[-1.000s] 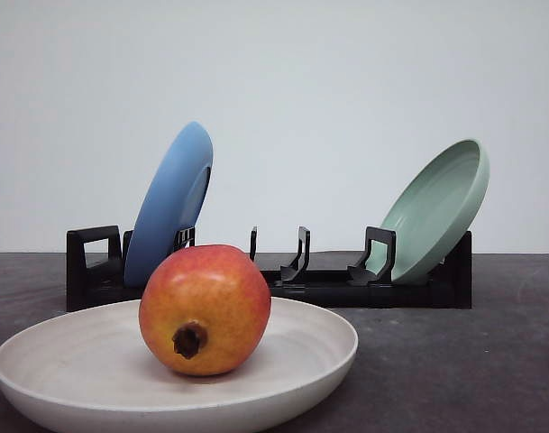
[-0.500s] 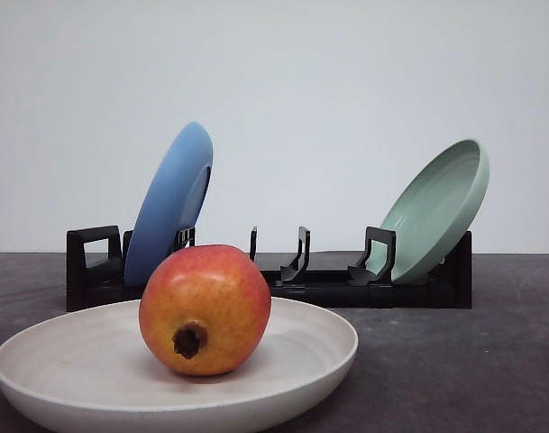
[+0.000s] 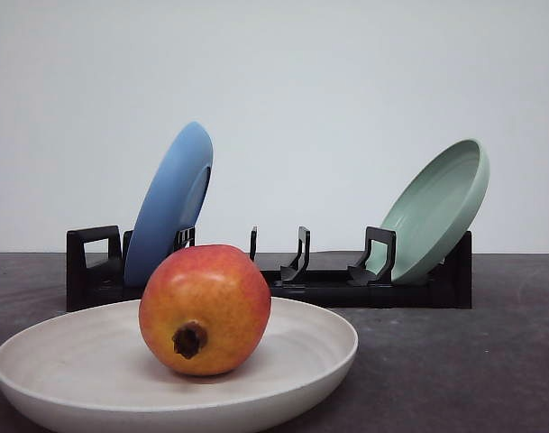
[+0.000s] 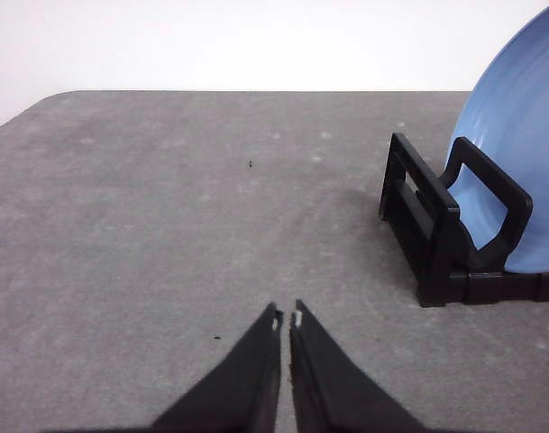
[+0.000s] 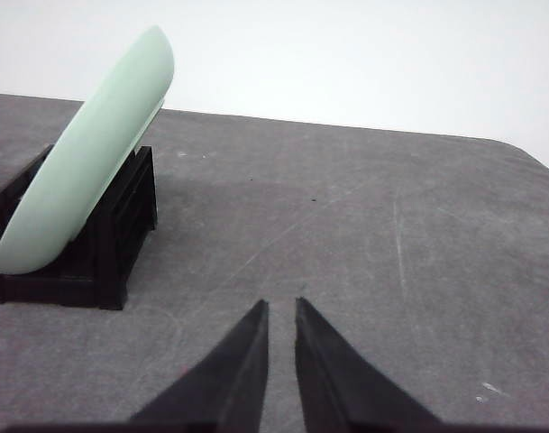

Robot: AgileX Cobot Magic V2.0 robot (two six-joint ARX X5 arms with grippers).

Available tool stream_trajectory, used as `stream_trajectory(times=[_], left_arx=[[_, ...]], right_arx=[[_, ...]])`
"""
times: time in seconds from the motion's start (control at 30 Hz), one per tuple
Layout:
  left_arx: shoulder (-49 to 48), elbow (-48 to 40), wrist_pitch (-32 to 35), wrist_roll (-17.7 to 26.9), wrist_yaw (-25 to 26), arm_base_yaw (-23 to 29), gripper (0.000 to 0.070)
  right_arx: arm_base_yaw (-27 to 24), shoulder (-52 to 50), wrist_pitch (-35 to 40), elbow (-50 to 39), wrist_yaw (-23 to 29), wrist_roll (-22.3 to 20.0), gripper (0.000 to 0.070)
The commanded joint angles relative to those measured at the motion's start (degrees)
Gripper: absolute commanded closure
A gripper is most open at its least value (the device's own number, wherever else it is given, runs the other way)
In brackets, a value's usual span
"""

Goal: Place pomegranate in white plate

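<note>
The pomegranate (image 3: pixel 205 309), red blushing orange with its dark crown end facing the camera, rests inside the white plate (image 3: pixel 328 356) at the front left of the table. My left gripper (image 4: pixel 287 316) hovers over bare table beside the rack's blue-plate end, its fingers shut with nothing between them. Over bare table near the pale green plate, my right gripper (image 5: pixel 280 304) has its fingers drawn together to a narrow slit and holds nothing. Neither gripper touches the fruit or the plate.
A black dish rack (image 3: pixel 319 284) stands behind the white plate. It holds a blue plate (image 3: pixel 170 206) leaning on its left end and a pale green plate (image 3: pixel 436 209) on its right end. The rack's end (image 4: pixel 436 234) lies ahead of the left gripper.
</note>
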Motion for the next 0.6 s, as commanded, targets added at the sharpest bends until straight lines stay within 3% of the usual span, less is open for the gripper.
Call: stream_trajectory(times=[0.0, 0.57], left_arx=[[-0.1, -0.6, -0.3, -0.5, 0.1, -0.1, 0.0700], [-0.1, -0.6, -0.2, -0.5, 0.1, -0.1, 0.0700]], right_arx=[[0.2, -0.1, 0.6, -0.2, 0.1, 0.0, 0.0648], [0.2, -0.1, 0.6, -0.2, 0.1, 0.0, 0.0648]])
